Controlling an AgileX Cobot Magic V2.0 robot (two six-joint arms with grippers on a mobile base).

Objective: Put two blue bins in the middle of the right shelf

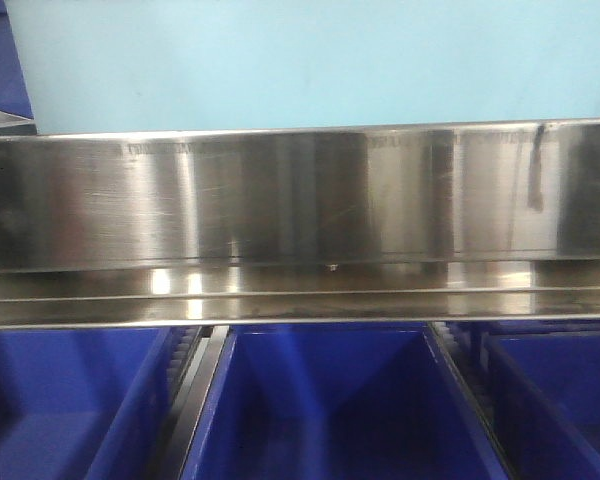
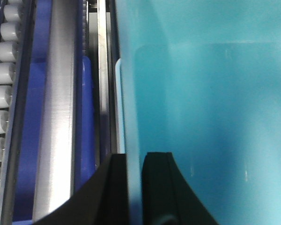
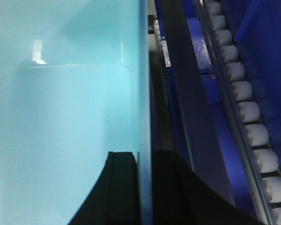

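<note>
In the front view, the pale blue bin (image 1: 310, 60) fills the top of the picture. It sits just behind and above the wide steel front rail (image 1: 300, 200) of the shelf level. The rail hides the bottom of the bin, so I cannot tell if the bin rests on the shelf or hangs a little over it. I also cannot tell if this is one bin or two bins nested together. Under the rail, on the lower level, stand dark blue bins (image 1: 320, 400) side by side. The left pincer (image 2: 135, 157) is clenched on the left wall of the pale blue bin, with one black finger outside the wall and one inside. The right pincer (image 3: 143, 154) grasps the right wall in the same way, with the thin wall between its two fingers. In both wrist views a row of white rollers (image 2: 0, 96) runs along the outer edge, beside dark blue plastic.
</note>
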